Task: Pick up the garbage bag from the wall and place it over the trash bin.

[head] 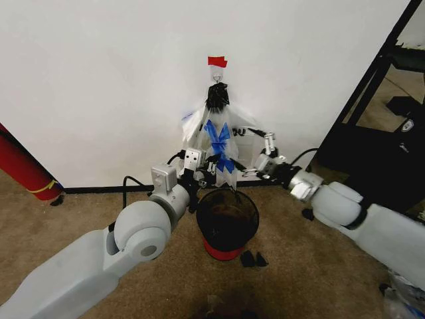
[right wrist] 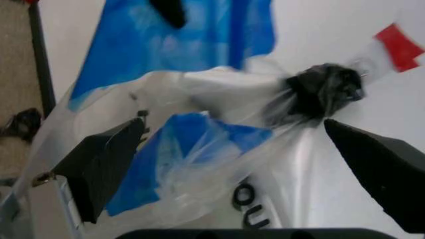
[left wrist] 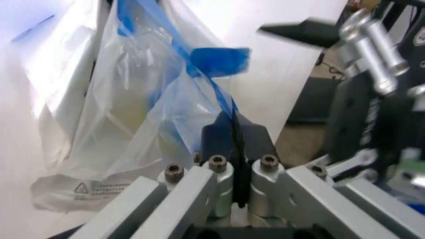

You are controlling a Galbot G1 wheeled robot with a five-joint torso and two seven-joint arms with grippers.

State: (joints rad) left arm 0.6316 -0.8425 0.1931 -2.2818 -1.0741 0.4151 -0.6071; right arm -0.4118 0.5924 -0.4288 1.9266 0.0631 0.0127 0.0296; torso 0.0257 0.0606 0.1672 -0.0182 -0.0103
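A: Head view has the garbage bag [head: 218, 136] hanging against the wall [head: 99, 80], its black knotted top caught on a small hook just below a piece of red tape [head: 217, 62]. The bag's lower edge hangs just over the far rim of the trash bin [head: 228, 221], which stands on the carpet [head: 80, 206] close to the black baseboard.

B: And the arms?

A: The left end effector [head: 207, 171] is at the bag's lower left edge. In the left wrist view its dark fingers [left wrist: 234, 144] are pressed together with a fold of the clear and blue plastic pinched between them. The right end effector [head: 255, 149] is at the bag's right edge, at about the same height. In the right wrist view its two black fingers [right wrist: 106, 159] stand wide apart, one on each side of the bag, with the knot between them, nearer one finger.

B: How much room is there?

A: To the left, bare wall and carpet run open as far as a red roll [head: 23, 163] leaning at the edge. To the right, a black rack [head: 372, 86] stands near the right arm. Two small dark objects [head: 252, 259] lie on the carpet just right of the bin's red base.
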